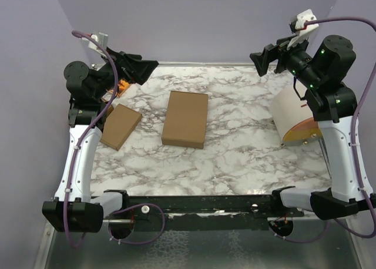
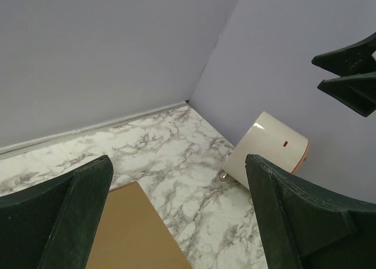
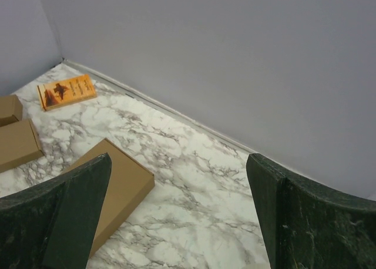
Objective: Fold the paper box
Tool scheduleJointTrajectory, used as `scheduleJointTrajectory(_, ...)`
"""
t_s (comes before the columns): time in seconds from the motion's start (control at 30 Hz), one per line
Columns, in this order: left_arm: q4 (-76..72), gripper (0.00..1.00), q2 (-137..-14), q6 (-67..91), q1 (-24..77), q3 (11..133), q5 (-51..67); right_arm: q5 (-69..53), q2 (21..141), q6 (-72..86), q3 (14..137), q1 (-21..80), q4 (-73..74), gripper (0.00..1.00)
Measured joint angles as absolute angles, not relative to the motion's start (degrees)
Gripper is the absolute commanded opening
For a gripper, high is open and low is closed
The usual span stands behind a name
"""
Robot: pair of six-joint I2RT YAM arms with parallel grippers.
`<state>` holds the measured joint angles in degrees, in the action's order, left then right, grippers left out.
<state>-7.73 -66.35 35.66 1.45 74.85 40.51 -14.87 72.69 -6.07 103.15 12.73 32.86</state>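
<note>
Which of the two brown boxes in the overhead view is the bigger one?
The paper box at the middle of the marble table. It lies nearly square to the table's edges, while the smaller brown box lies skewed to its left.

Soft, even light fills all three views, leaving only a thin shadow beside the box (image 1: 185, 118) and one small glare spot on the white object (image 2: 267, 148).

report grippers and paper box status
Left gripper and right gripper open, empty, raised. Paper box closed, flat mid-table. Smaller box beside it, apart.
</note>
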Motion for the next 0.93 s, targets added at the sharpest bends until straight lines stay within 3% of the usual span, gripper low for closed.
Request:
scheduleJointTrajectory(0.73, -6.59, 0.99, -66.32, 33.63, 1.67, 74.15, 39.83, -14.68, 72.79, -5.28, 102.21, 12.23, 32.84, 1.0)
scheduleJointTrajectory(0.93, 3.53, 0.99, -68.42, 25.19, 11.42, 80.58, 30.13, -12.03, 72.75, -0.16, 102.0, 11.77, 31.88, 0.99)
